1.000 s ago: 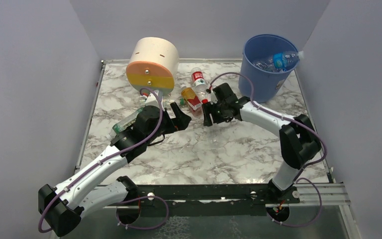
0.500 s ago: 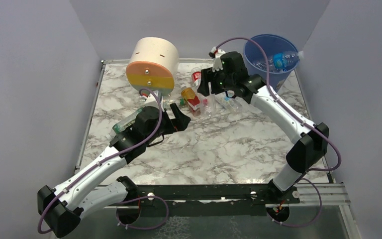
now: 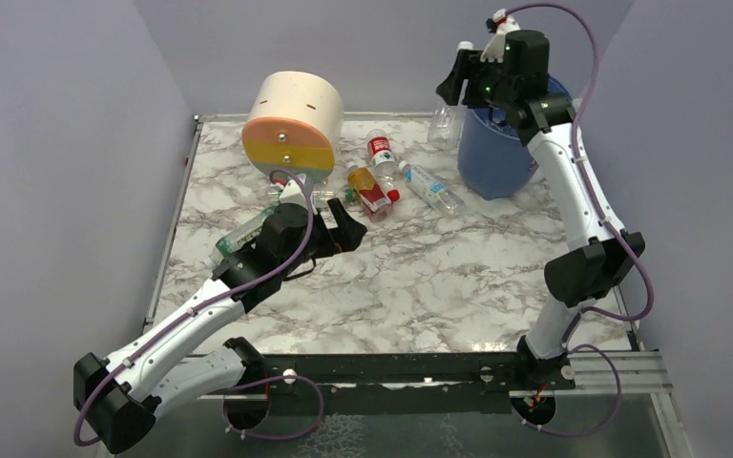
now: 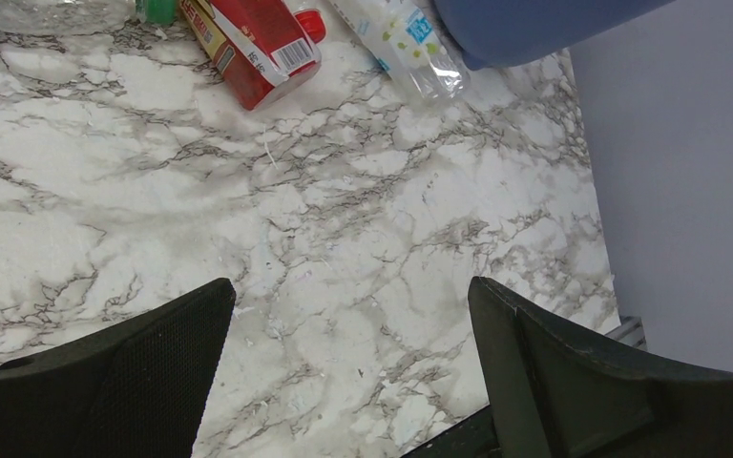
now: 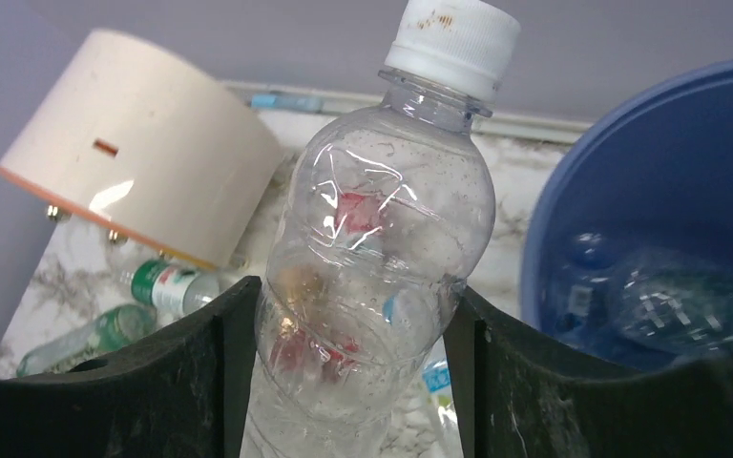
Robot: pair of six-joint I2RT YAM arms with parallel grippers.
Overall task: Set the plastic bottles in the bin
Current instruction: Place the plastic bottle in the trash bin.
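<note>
Marble-patterned surface under everything. At its far left, lying on its side, big cream, orange and yellow cylinder. At far right corner, upright blue bin, with some crushed bottles inside. Raised high just beside the bin's left rim, right end effector, clamped on a clear bottle with white cap, outside the bin. Well above the surface, left end effector, wide open, gripping nothing. Lying between cylinder and bin: orange-tinted bottle, white-label bottle, red-label bottle. Beside the left arm, green-label bottle.
</note>
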